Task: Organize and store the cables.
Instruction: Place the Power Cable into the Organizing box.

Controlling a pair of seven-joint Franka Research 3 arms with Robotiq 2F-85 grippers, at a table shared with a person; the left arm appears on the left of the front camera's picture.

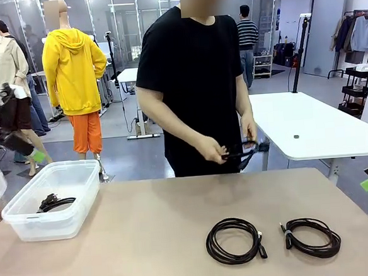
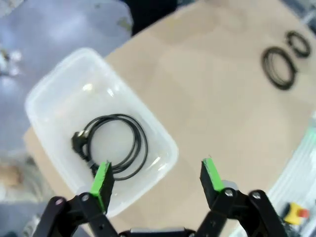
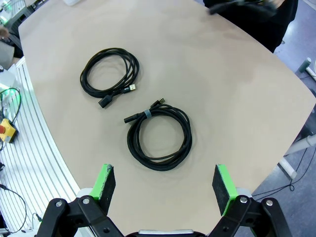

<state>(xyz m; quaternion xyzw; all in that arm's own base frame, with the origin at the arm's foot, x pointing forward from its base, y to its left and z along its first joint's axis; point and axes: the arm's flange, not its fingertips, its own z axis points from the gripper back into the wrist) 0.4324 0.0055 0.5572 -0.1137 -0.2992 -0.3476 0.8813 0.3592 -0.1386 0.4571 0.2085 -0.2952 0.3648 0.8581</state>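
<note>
Two black coiled cables lie side by side on the tan table (image 1: 147, 241) nearest you, one plain coil (image 3: 85, 74) and one tied coil (image 3: 132, 140), with your right gripper (image 3: 163, 173) hovering above them, jaws wide and empty. Farther left, your left gripper (image 2: 155, 168) hangs wide and empty over a clear plastic bin (image 1: 26, 228) holding a third coil (image 2: 142, 145), and across the table a person's hands (image 1: 211, 150) work another cable (image 1: 242, 150). Expect each coil to be light, limp and springy, so pinch across the bundled strands, not a plug.
</note>
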